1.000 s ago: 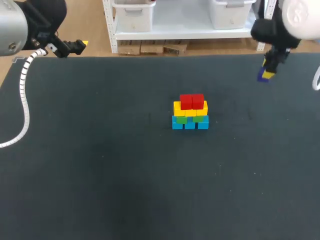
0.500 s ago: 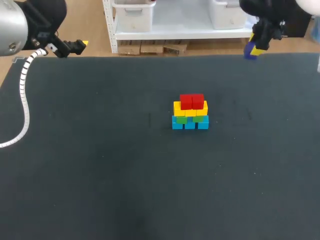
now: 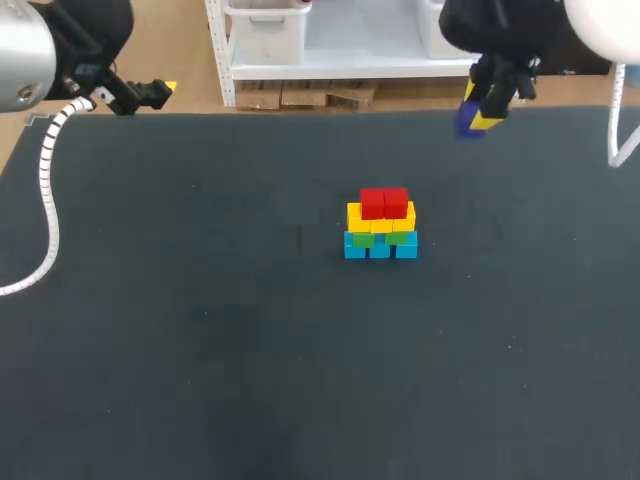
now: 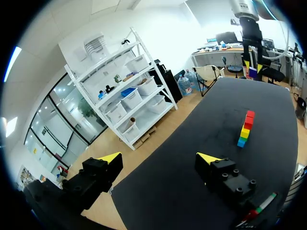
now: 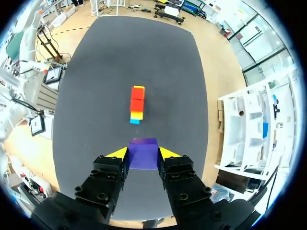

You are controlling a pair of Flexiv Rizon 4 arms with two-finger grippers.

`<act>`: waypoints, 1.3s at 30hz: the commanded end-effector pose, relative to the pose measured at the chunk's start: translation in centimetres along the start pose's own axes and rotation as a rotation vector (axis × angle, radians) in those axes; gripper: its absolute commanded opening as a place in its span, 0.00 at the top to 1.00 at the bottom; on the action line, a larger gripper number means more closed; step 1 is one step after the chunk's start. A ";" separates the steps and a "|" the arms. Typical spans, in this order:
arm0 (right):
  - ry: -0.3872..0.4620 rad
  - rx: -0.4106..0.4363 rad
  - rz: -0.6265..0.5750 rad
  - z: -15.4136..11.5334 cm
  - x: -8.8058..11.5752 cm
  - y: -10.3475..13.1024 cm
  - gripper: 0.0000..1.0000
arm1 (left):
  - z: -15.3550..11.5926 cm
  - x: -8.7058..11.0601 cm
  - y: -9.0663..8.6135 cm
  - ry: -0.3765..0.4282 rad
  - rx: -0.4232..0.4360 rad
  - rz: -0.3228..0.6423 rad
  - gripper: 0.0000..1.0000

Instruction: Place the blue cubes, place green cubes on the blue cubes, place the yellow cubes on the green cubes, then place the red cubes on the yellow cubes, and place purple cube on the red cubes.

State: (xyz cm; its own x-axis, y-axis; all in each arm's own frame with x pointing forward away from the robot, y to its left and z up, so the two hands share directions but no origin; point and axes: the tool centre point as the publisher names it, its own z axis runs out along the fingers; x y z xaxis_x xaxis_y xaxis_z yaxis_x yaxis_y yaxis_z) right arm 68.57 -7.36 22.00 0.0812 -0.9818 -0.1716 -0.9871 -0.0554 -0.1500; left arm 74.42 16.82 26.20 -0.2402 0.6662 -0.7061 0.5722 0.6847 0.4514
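The purple cube was clamped between the yellow tips of my right gripper, its jaws closed narrowly on two opposite faces. It hung in the air beyond the stack and a little to the stack's right, well apart from it and touching nothing else. The stack itself stood on the dark table: blue cubes at the base, green cubes on them, yellow cubes above those, and two red cubes side by side on top. My left gripper sat far to the stack's left and beyond it, jaws spread wide with nothing between them.
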 end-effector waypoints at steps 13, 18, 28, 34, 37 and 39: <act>0.042 -0.096 0.034 1.3 -4.8 2.3 1.00 | 0.1 0.1 0.1 -0.004 0.005 0.001 0.00; 0.040 -0.089 0.048 1.5 -5.6 2.1 1.00 | 0.1 0.1 0.1 -0.004 0.005 0.001 0.00; 0.030 -0.076 0.067 1.6 -5.6 1.9 1.00 | 0.1 0.1 0.1 -0.004 0.005 0.001 0.00; 0.030 -0.076 0.067 1.6 -5.6 1.9 1.00 | 0.1 0.1 0.1 -0.004 0.005 0.001 0.00; 0.030 -0.076 0.067 1.6 -5.6 1.9 1.00 | 0.1 0.1 0.1 -0.004 0.005 0.001 0.00; 0.030 -0.076 0.067 1.6 -5.6 1.9 1.00 | 0.1 0.1 0.1 -0.004 0.005 0.001 0.00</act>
State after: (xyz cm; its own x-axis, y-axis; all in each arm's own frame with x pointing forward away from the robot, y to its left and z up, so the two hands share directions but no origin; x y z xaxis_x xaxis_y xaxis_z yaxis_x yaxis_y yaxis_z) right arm 66.64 -1.59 21.11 0.0129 -0.9889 -0.1481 -0.9982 -0.0039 -0.0605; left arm 74.42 16.81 26.20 -0.2403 0.6662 -0.7060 0.5722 0.6847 0.4514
